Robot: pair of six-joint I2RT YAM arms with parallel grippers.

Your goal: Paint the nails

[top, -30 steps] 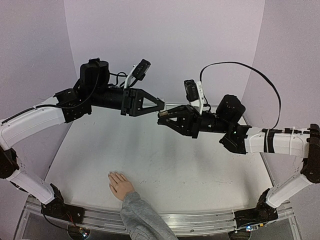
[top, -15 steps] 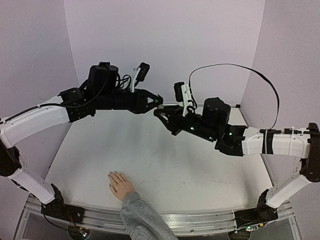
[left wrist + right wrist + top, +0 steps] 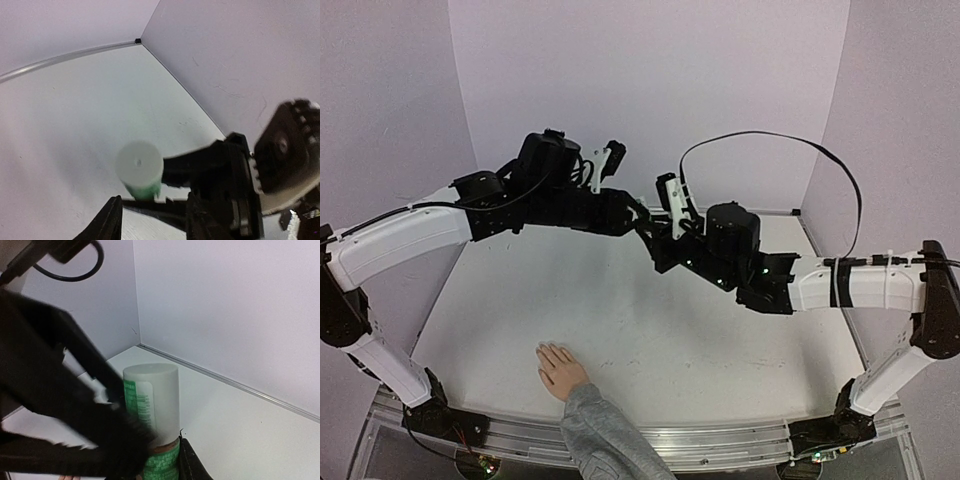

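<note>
While the two arms met high over the far middle of the table (image 3: pixel 720 340), the mannequin hand (image 3: pixel 560 368) lay palm down at the near edge, left of the middle, with its grey knit sleeve (image 3: pixel 605 432) trailing off that edge. Its nails (image 3: pixel 545 350) pointed toward the far left corner and were too small to make out; both grippers were well apart from them. The left gripper (image 3: pixel 636 207) reached in from the left, with a finger (image 3: pixel 111 220) just beside a small bottle (image 3: pixel 152 400) with a green label. Whether its jaws pressed on the bottle could not be told. The whitish cap (image 3: pixel 139 162) faced the left wrist camera end-on. The right gripper (image 3: pixel 650 228) was clamped on the bottle's lower body, holding it in the air.
</note>
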